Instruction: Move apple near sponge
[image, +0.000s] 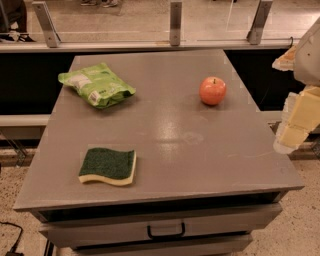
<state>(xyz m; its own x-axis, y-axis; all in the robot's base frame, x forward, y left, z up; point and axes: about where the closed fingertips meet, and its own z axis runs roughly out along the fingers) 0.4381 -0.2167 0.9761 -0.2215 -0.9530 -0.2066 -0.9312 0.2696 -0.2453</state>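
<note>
The apple (213, 90) is small, round and red-orange with a short dark stem. It stands on the grey table (200, 150) at the back right. The sponge (108, 166) has a dark green top and a pale yellow base and lies flat near the front left edge. My gripper (292, 131) hangs at the right edge of the view, just beyond the table's right side. It is to the right of the apple and a little nearer than it, touching nothing.
A crinkled light-green snack bag (96, 84) lies at the back left of the table. A drawer with a dark handle (166, 231) sits under the front edge. A glass railing (175, 22) runs behind the table.
</note>
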